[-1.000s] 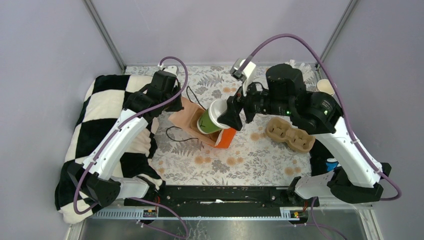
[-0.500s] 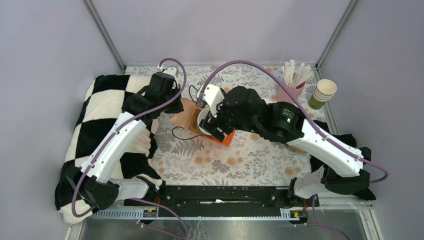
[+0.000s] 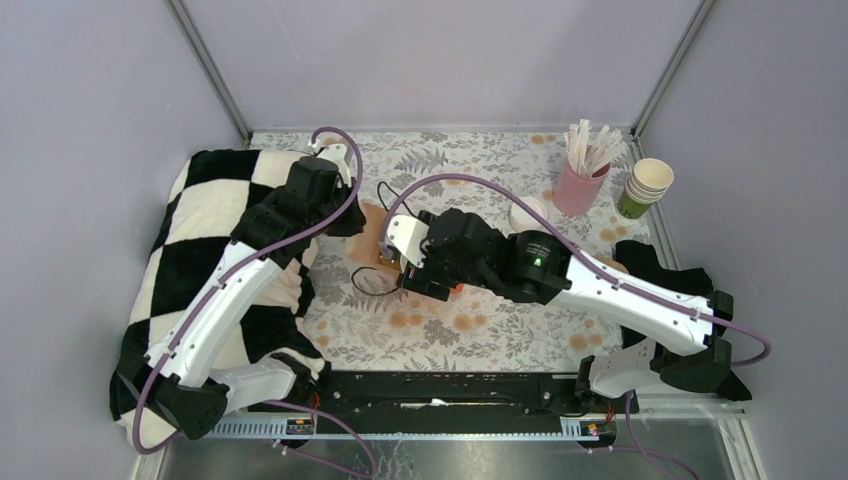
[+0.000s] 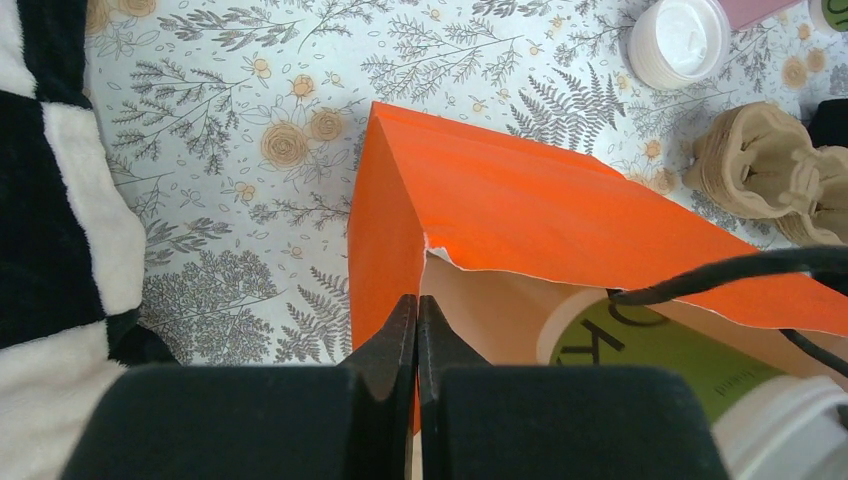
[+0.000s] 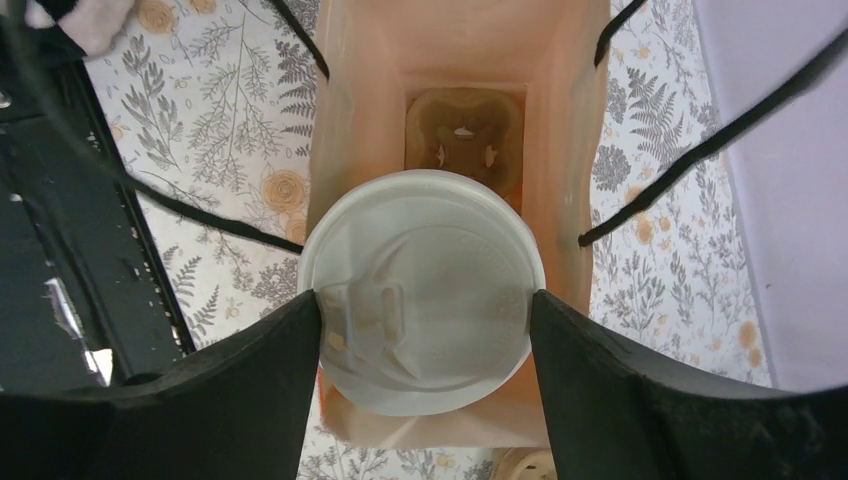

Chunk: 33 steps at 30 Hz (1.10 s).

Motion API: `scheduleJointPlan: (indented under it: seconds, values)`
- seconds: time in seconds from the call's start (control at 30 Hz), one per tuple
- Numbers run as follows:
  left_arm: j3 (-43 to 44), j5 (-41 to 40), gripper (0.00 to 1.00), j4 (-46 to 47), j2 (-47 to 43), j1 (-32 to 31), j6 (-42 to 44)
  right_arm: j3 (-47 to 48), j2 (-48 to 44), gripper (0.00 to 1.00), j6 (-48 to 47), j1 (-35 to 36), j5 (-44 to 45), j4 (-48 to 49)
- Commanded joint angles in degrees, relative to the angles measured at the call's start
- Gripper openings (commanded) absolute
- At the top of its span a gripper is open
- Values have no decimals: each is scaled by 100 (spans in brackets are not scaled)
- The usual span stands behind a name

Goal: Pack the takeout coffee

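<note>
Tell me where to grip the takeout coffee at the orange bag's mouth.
Likely across the lid, one finger each side, approaching from the lid end. The takeout coffee lies base-first in the mouth of the orange bag, so only that round end is exposed.

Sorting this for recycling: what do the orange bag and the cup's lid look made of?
The orange bag: likely paper, matte, with creased folds and a ragged top edge. The lid: probably thin white plastic, smooth, with moulded ridges and a sip flap.

dark lettering on the takeout coffee [image 4: 680, 362] is cut off, unreadable.
</note>
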Motion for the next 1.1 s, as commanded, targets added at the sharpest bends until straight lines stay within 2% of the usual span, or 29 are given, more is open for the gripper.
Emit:
scheduleJointPlan:
  seconds: [0.0, 0.27, 0.43, 0.67, 0.83, 1.07]
  values:
    - [-93, 107, 0, 449, -284, -19, 192, -142, -191, 71, -472, 53, 58, 838]
    - [-686, 452, 0, 632, -769, -19, 54, -12, 173, 71, -332, 53, 208, 702]
    - [-1208, 704, 0, 908, -1173, -18, -33, -354, 135, 70, -559, 53, 99, 877]
    - [-1724, 401, 0, 1304, -1611, -21, 112, -707, 129, 69, -1241, 52, 155, 1165]
    - [-1860, 174, 0, 1481, -1857, -19, 230, -641, 161, 70, -1205, 53, -22, 1064]
    - [-1732, -156, 0, 1653, -1763, -27, 136, -517, 442, 70, -1263, 53, -39, 866]
